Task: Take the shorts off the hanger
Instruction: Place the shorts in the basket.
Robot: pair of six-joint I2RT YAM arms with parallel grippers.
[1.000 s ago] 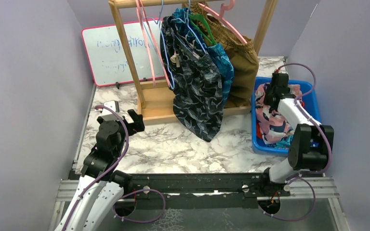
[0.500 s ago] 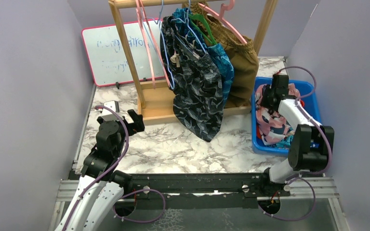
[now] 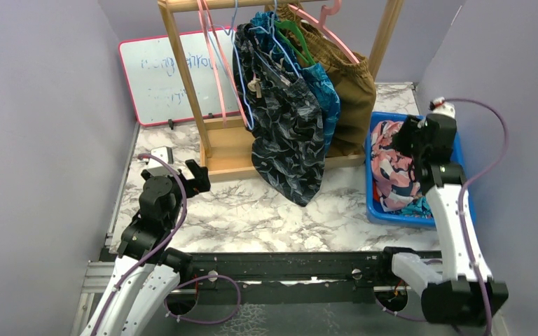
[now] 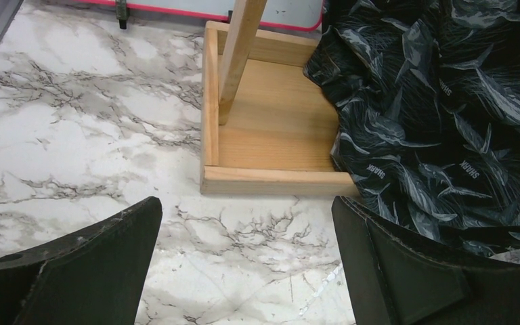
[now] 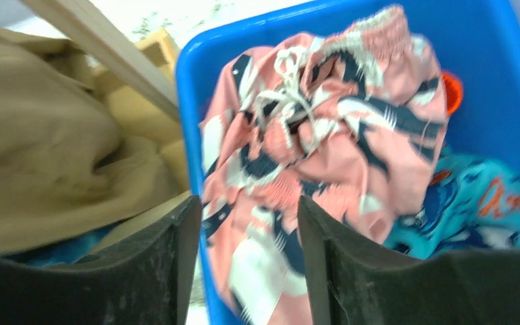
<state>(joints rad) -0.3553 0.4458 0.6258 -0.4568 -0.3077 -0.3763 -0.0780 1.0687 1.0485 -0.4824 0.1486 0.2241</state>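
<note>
3 shorts [image 3: 287, 133] are hanging left of the right gripper [image 5: 248, 203], gaping empty above the pink shorts [image 5: 325, 135] in the bin [image 5: 501, 101]; left gripper [image 4: 247, 223] is gaping too. Yanking 1 could be tipping the rack [image 3: 182, 84].

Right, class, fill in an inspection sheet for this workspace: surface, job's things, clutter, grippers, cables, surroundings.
Surface: marble-pattern table.
Job's things: black shark-print shorts, teal shorts and brown shorts hang on the wooden rack; pink-and-navy shorts lie in the blue bin.
Clutter: whiteboard behind the rack.
Grippers: left gripper open, near the rack base; right gripper open, above the bin.
Cables: purple cable along each arm.
Surroundings: lilac walls.
</note>
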